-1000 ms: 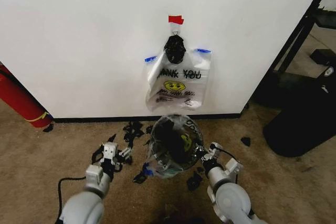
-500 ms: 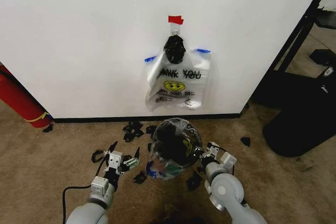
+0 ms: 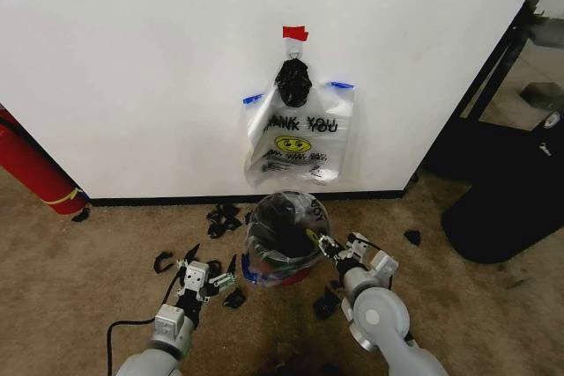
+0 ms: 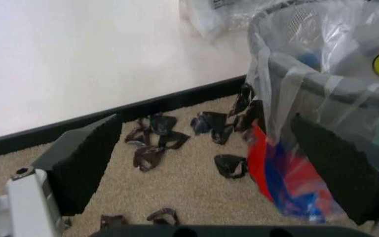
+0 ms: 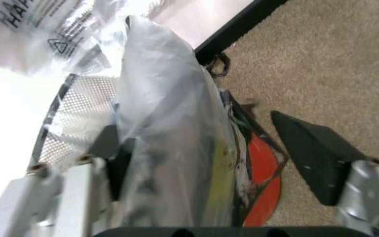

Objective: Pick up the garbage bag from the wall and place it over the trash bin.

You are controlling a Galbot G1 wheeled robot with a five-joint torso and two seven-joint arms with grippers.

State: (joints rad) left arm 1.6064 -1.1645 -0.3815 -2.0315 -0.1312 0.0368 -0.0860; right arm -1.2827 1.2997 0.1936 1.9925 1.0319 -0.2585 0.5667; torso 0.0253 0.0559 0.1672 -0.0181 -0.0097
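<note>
Garbage bag (image 3: 304,217): lay draped over the rim of the trash bin (image 3: 284,277), close to the wall (image 3: 132,59), so judged as placed, if loosely. Straddled on its right side by the right gripper (image 3: 339,246), jaws spread wide, clamped on nothing. Flanked on the left by the left gripper (image 3: 211,260), low over the carpet (image 3: 70,261), likewise wide open and empty. Farther off, hung on the wall: a second such bag (image 3: 300,143), untouched.

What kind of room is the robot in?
Probably an indoor test or work room, not a home kitchen. There is a plain white wall with a garbage bag hung on it, brown carpet littered with black scraps, and a small trash bin already lined with plastic.
</note>
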